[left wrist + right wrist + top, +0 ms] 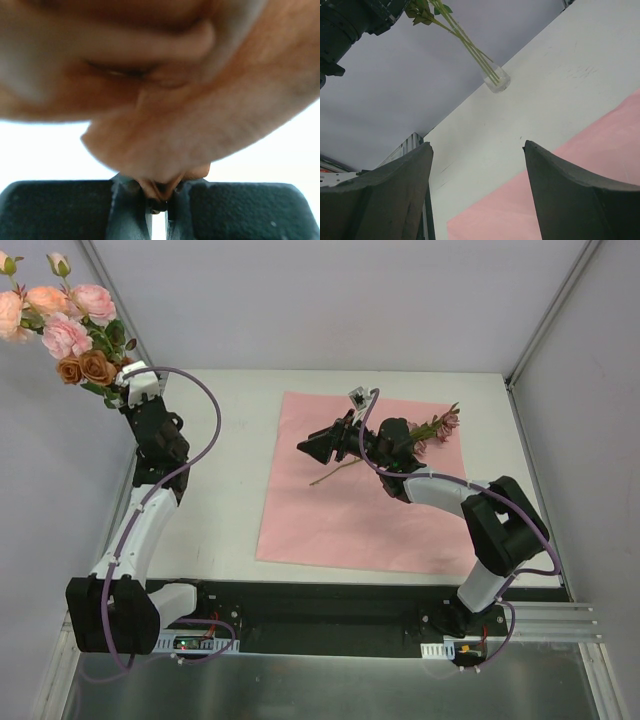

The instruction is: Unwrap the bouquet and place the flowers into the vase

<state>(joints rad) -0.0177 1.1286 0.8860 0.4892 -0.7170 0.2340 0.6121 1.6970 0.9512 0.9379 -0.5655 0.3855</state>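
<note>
Left first: left pincer (128, 378) is up over the far-left corner of the bench (220, 460), clamped shut on the flowers (72, 322) just under the blooms. My left wrist view is nothing but rust-orange petal, with the fingers pinched on the top of the stalk. I read the high hold as keeping the bunch upright while the stem ends sit in the vase (496, 80). The right wrist view shows green stems running down into the glass, which stands on the bench by the wall near that far-left corner. I can't see the vase from the top camera, the arm's in the way. It's short against those stems, so I'd judge the bunch could tip it if let go carelessly. Middle: pink paper (330, 525) lies flat and spread on the bench, centre to right, no ribbon that I can see. Right pincer (312, 447) hangs over the paper's far half, jaws spread wide with nothing between them, and it looks clear of the sheet. Its wrist view shows only bench and paper through the gap. Just right of it a mauve spray (442, 424) lies on the paper near its far-right corner, thin stem running back under the arm toward the middle. My take: that's the one left to fetch, and the right pincer is open ready for its stem.
</note>
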